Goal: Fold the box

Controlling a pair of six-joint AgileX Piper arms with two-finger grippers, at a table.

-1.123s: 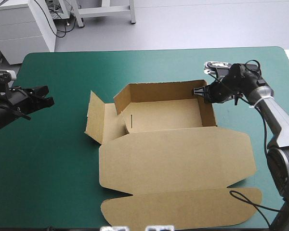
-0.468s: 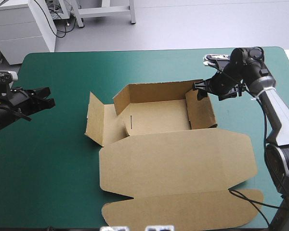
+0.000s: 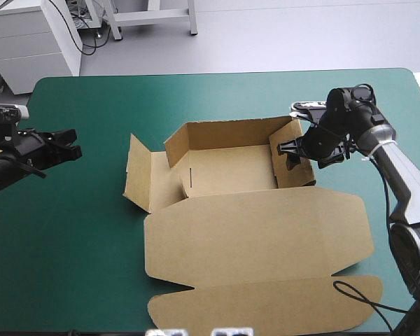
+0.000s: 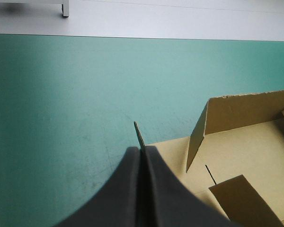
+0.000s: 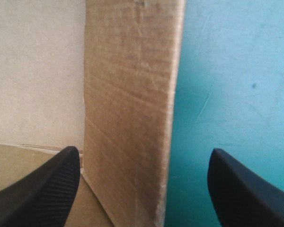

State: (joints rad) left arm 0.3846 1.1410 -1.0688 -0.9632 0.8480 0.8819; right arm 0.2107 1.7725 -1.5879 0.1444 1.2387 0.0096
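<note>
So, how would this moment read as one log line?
box: right wall up, lid flat | right pincer: open, astride that wall | left pincer: shut, clear of box

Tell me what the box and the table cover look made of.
Box: brown corrugated board, matte and uncoated; its raised wall shows faint ribbing and a raw cut edge. Table cover: teal-green, smooth and matte with faint scuffs, probably a rubbery or vinyl mat, though the look leaves that open.

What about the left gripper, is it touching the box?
Apart. The high view shows the left gripper well off to the left of the box, with bare teal-green cover between them.
</note>
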